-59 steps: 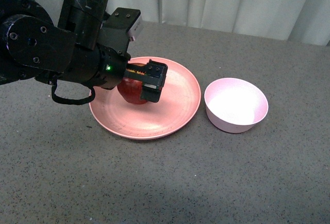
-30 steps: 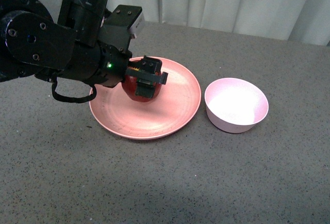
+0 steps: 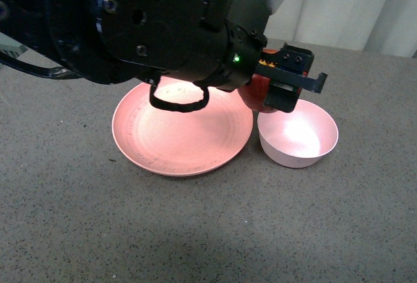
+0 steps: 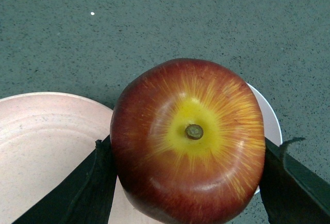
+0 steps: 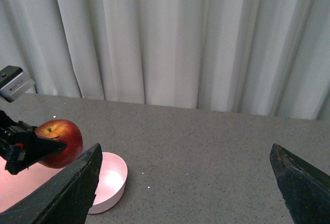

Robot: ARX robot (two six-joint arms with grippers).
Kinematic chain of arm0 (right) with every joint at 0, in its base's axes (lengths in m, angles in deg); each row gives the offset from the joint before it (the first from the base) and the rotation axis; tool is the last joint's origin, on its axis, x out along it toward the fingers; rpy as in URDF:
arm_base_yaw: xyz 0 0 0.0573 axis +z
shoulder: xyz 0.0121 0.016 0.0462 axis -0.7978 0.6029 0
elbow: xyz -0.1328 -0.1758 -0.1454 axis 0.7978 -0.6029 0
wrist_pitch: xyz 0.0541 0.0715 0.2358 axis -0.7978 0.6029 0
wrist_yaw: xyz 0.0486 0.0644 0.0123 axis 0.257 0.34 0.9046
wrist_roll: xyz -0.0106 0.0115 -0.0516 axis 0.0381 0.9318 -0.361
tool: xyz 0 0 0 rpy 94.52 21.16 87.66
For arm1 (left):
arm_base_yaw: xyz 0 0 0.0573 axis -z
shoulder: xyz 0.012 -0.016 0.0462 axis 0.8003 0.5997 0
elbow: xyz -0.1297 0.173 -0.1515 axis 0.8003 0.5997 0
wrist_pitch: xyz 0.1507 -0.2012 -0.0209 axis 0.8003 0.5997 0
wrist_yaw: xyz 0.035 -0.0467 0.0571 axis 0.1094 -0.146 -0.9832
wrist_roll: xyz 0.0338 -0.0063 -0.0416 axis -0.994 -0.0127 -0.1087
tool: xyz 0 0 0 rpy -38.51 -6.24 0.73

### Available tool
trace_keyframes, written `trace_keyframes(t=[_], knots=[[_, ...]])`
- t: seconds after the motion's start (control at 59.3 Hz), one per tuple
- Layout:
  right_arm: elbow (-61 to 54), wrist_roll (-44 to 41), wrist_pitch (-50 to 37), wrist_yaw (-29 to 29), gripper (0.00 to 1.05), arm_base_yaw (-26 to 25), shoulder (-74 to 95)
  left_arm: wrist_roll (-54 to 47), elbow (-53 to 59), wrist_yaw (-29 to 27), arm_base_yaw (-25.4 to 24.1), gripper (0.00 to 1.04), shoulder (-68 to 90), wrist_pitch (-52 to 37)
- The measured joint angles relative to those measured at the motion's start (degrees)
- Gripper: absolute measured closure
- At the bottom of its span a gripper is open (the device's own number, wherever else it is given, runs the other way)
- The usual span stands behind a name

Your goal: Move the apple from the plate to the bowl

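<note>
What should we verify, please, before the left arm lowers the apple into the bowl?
1. Grip of the left tool on the apple: ok, a finger on each side.
2. Is the apple clear of the plate: ok, the plate is bare.
3. Is the apple centred above the bowl: not ok, it hangs over the rim nearest the plate.
4. Bowl empty: ok, as far as its interior shows.
5. Is the right tool out of the way: ok, open, well apart.

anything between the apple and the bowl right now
Nothing: the right wrist view shows only bare air between the apple, held in the left gripper, and the bowl.
</note>
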Motion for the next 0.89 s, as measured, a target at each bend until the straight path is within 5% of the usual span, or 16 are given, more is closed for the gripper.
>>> trace_keyframes(t=[0.893], knots=[[0.0, 0.0, 0.0, 0.0, 0.09, 0.0, 0.0, 0.0, -5.7, -1.9, 5.6, 0.37, 9.5, 0.8]])
